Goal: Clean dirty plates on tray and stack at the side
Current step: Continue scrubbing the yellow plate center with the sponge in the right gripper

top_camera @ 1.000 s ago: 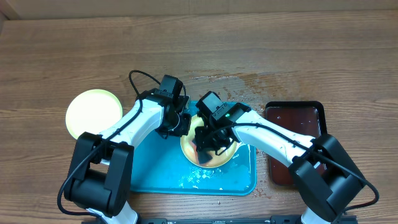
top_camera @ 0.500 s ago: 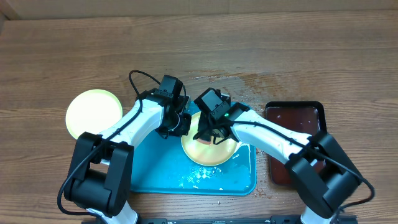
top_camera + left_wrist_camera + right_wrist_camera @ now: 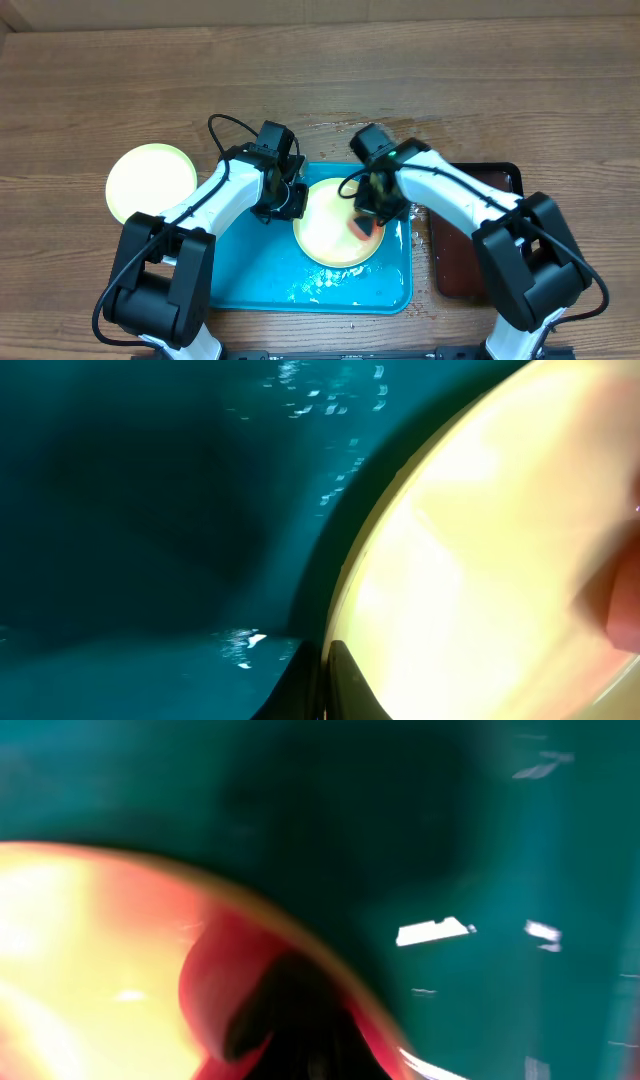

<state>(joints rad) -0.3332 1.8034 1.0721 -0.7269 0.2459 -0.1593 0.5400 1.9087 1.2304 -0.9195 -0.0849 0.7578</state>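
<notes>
A pale yellow plate (image 3: 330, 232) lies on the turquoise tray (image 3: 250, 272). My left gripper (image 3: 297, 203) is shut on the plate's left rim; in the left wrist view its dark fingers (image 3: 345, 685) close together over the plate (image 3: 490, 550) edge above the tray (image 3: 140, 510). My right gripper (image 3: 366, 222) is shut on a red pad (image 3: 362, 229) resting on the plate's right side. The right wrist view shows the red pad (image 3: 215, 985) at the plate (image 3: 70, 960) rim, over the tray (image 3: 470, 830). A second pale yellow plate (image 3: 150, 182) sits on the table to the left of the tray.
A dark brown-red tray (image 3: 490, 190) with a black rim lies to the right of the turquoise tray, partly under my right arm. Water drops (image 3: 320, 285) shine on the tray's front part. A wet patch (image 3: 385, 130) marks the wood behind the tray.
My right gripper has swept the red pad from the plate's near-left part across to its right side. The left gripper has stayed on the rim.
</notes>
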